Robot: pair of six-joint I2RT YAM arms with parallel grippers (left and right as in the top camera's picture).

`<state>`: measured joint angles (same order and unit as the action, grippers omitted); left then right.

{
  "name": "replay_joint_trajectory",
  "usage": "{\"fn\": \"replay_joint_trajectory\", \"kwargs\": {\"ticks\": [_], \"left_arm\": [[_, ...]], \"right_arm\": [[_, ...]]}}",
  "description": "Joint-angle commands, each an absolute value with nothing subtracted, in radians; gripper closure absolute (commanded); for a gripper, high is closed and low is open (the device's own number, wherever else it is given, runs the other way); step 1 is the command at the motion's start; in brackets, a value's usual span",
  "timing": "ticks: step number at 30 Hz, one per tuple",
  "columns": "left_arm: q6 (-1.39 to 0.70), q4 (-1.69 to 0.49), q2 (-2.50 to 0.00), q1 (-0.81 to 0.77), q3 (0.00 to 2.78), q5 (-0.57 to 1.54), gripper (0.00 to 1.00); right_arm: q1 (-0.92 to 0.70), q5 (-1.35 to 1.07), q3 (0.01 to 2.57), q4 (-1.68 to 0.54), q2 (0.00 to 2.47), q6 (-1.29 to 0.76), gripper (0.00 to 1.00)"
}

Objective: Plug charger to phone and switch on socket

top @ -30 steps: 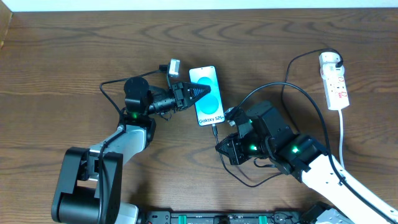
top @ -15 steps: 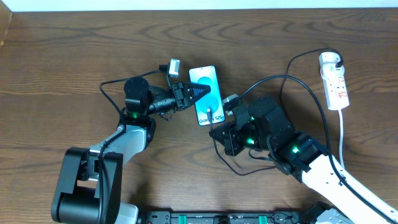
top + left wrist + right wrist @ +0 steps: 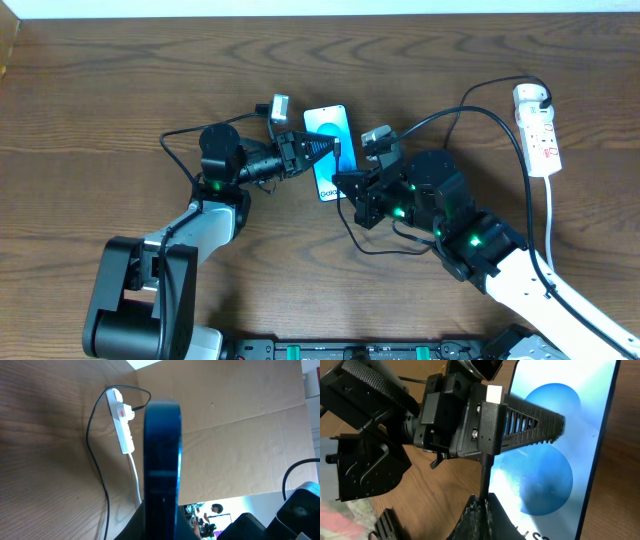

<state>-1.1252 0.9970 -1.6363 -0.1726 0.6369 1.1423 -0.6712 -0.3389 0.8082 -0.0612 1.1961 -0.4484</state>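
The phone (image 3: 330, 120), blue screen lit, is held up above the table. My left gripper (image 3: 338, 150) is shut on it, one dark finger lying across the screen (image 3: 530, 422). In the left wrist view the phone (image 3: 162, 460) shows edge-on between the fingers. My right gripper (image 3: 348, 190) is at the phone's near end, shut on the charger's black connector tip (image 3: 485, 472), which points up near the screen's (image 3: 560, 465) right edge. The charger's cable (image 3: 90, 442) runs to its white plug adapter (image 3: 533, 97), seated in the socket (image 3: 540, 135) at far right. The switch state is too small to tell.
The socket's thicker white cord (image 3: 550, 215) runs toward the front edge past my right arm. The black cable loops on the table between my right arm and the socket. A cardboard wall (image 3: 235, 450) stands beyond the table's right side.
My right gripper has carried the connector up and to the left, from below the phone onto the phone's near end. My left gripper and the phone have stayed put.
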Motion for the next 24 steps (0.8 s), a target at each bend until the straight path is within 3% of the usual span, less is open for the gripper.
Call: {"fn": "replay_joint_trajectory", "kwargs": {"ticks": [1,24], "left_arm": [[-1.122,1.012,-1.636,-0.176,0.654,1.145,0.93],[-1.122,1.012,-1.636,-0.176,0.654,1.160,0.93]], "right_arm": [[-0.675,-0.319,0.809,-0.060,1.185,-0.457,0.99],[-0.675,-0.299,0.809,-0.060,1.204,-0.459,0.99]]}}
